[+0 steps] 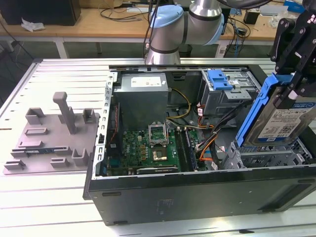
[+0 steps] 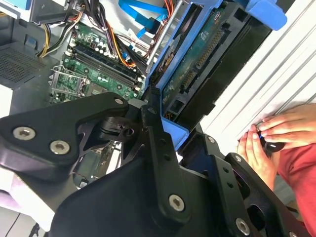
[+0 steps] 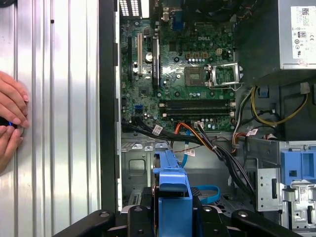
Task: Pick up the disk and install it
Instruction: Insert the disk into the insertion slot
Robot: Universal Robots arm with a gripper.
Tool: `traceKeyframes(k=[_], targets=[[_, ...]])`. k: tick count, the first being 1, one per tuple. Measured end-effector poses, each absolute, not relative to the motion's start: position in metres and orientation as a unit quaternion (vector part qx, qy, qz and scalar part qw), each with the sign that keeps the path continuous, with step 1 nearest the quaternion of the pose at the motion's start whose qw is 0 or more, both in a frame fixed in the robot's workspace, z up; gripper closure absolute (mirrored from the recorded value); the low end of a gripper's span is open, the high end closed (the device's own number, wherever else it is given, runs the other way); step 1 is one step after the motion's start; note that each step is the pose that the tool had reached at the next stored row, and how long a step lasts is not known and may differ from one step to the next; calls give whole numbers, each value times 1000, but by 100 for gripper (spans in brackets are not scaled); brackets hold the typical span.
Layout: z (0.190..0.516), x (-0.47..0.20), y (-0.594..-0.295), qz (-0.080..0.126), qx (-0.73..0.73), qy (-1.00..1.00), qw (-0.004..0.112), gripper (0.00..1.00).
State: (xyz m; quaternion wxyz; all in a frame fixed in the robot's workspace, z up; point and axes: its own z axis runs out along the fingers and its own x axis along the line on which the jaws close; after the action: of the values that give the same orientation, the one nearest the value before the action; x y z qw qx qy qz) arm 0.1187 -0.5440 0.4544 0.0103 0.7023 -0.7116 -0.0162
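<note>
We are holding the disk (image 1: 279, 121) in our gripper (image 1: 292, 91), its fingers clamping the blue caddy's edge. The disk is hanging tilted just above the drive cage (image 1: 261, 159) of the open computer case (image 1: 197, 193).

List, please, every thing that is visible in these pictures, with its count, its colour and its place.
disk: one, silver in a blue caddy, tilted over the case's end at the exterior view's right
computer case: one, black, open, on the table
motherboard: one, green, inside the case
power supply: one, grey, inside the case
bracket: one, blue, atop a metal drive cage
cables: several, black, orange, yellow, inside the case
fixture: one, grey, on the table at the exterior view's left
table: one, silver, slatted
person's hands: two, over the table beside the case
arm: one, grey and light blue, behind the case
tool: one, black, shut on the disk
</note>
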Motion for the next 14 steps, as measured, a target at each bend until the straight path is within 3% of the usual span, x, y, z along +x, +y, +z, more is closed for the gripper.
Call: traceKeyframes(k=[14], targets=[[453,120,-542,-16,702,-711,10,63]])
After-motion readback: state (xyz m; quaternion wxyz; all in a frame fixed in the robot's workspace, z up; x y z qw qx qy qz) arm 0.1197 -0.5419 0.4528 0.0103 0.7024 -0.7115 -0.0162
